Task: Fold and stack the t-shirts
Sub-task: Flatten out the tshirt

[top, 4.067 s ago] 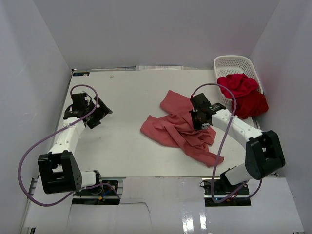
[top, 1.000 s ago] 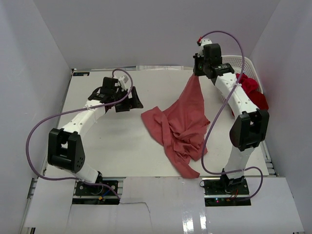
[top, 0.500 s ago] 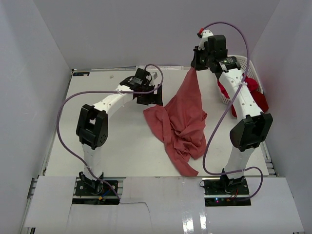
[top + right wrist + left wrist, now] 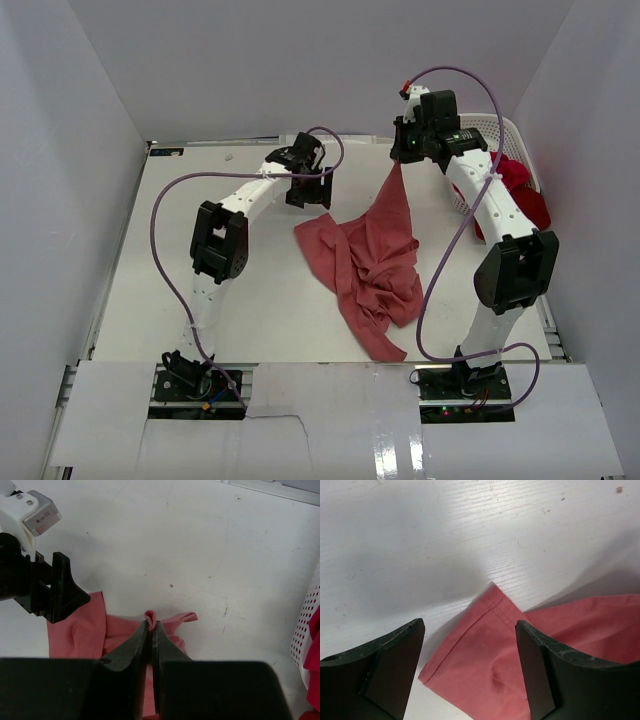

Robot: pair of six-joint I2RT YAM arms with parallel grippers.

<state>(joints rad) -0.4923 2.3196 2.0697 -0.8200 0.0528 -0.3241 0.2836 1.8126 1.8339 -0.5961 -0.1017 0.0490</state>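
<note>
The dusty salmon-red t-shirt (image 4: 375,255) lies crumpled at mid-table, one edge pulled up toward the back right. My right gripper (image 4: 400,160) is shut on that raised edge; the right wrist view shows a cloth fold (image 4: 150,617) pinched between the jaws. My left gripper (image 4: 308,195) is open, hovering over the shirt's left corner; in the left wrist view a hemmed sleeve (image 4: 485,650) lies between the spread fingers (image 4: 395,665). A bright crimson t-shirt (image 4: 508,172) and a darker red one (image 4: 528,212) sit in and over the basket.
The white lattice basket (image 4: 478,128) stands at the back right corner, against the right wall. White walls enclose the table on the left, back and right. The left arm stretches across the table's back left part.
My left gripper has swung from the left side to the shirt's left corner. My right gripper lifted the shirt's edge up and back, then lowered slightly.
</note>
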